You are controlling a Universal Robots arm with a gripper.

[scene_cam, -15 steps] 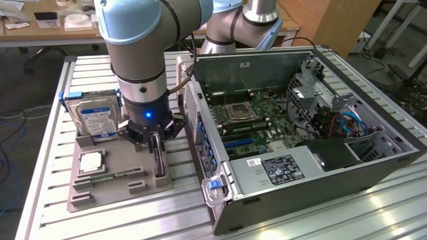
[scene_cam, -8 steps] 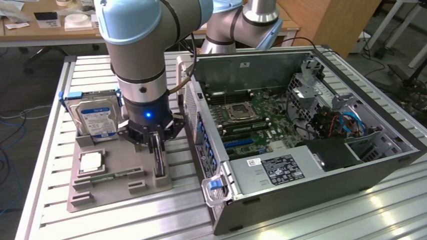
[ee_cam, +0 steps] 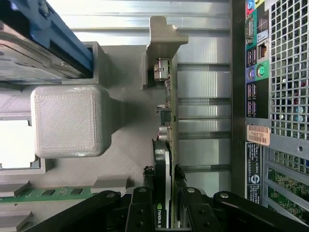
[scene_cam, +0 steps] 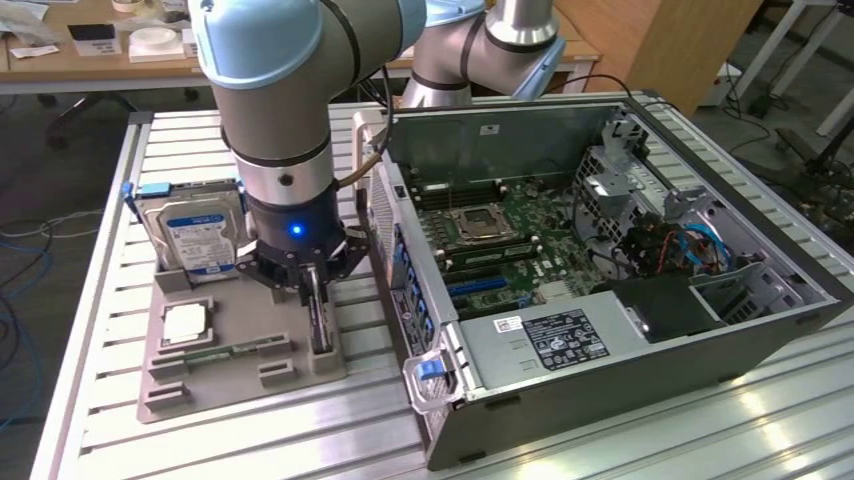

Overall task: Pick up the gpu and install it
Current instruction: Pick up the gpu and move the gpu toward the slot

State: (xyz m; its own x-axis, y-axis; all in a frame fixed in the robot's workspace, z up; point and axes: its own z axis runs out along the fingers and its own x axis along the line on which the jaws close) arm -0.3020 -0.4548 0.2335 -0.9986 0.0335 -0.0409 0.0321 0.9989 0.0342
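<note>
The gpu (ee_cam: 163, 164) stands on edge in a gray holder (ee_cam: 125, 159).

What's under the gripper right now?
The gpu, standing on edge in the grey holder tray, directly beneath the gripper. Its lower edge and seating in the tray are covered by the card itself.

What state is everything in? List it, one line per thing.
gpu: standing on edge, seated in the gray holder.
gripper: down over the gpu's top edge.
hard drive: upright in its slot.
processor: lying flat in its recess.
memory stick: resting in its slot in the holder.
computer case: on its side, side panel off, motherboard exposed.
</note>
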